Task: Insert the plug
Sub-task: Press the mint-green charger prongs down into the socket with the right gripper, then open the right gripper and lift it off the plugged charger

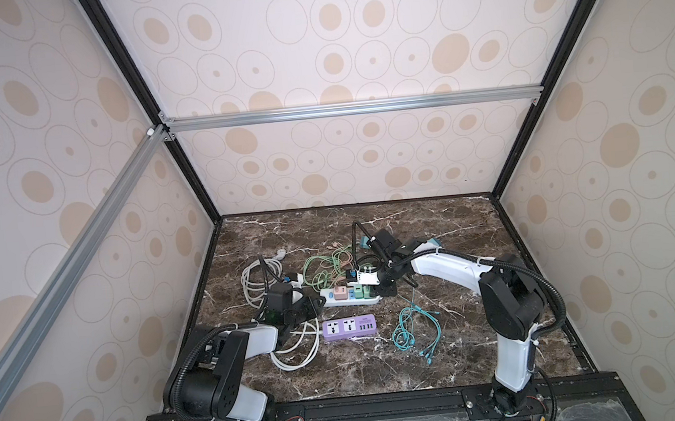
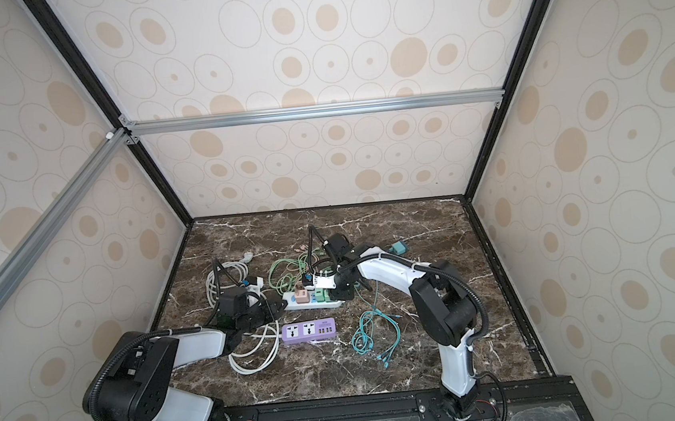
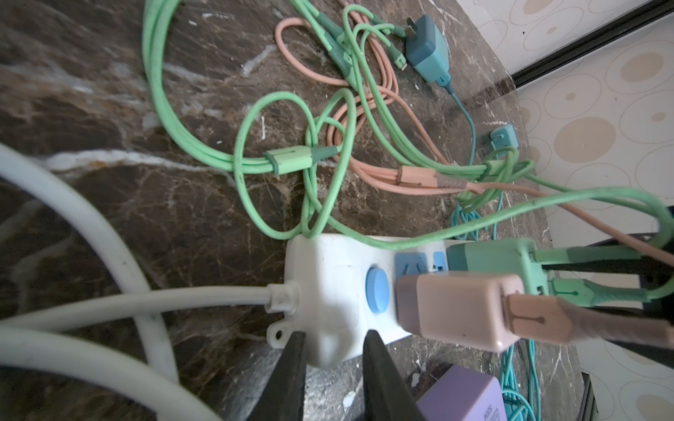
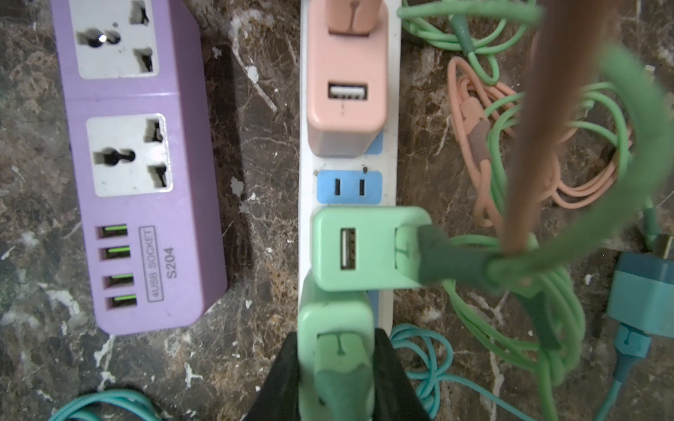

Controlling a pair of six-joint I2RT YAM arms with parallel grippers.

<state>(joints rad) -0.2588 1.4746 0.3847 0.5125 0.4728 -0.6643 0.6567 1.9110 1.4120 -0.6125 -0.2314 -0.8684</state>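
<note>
Green plug (image 4: 335, 317), pinched in right gripper (image 4: 335, 337), stands cable-end up at white strip (image 4: 388, 164)'s right end, just beside another green charger (image 4: 364, 248); left gripper (image 3: 334, 333) clamps the strip's left end.

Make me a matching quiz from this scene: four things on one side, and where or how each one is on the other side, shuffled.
Column one:
1. pink charger
2. purple strip
3. teal charger
4. right pincer

Column two:
A. lying unplugged on the table
B. shut on a green charger
C. plugged into the white strip
D. every socket empty

Pairs: 1-C, 2-D, 3-A, 4-B.
</note>
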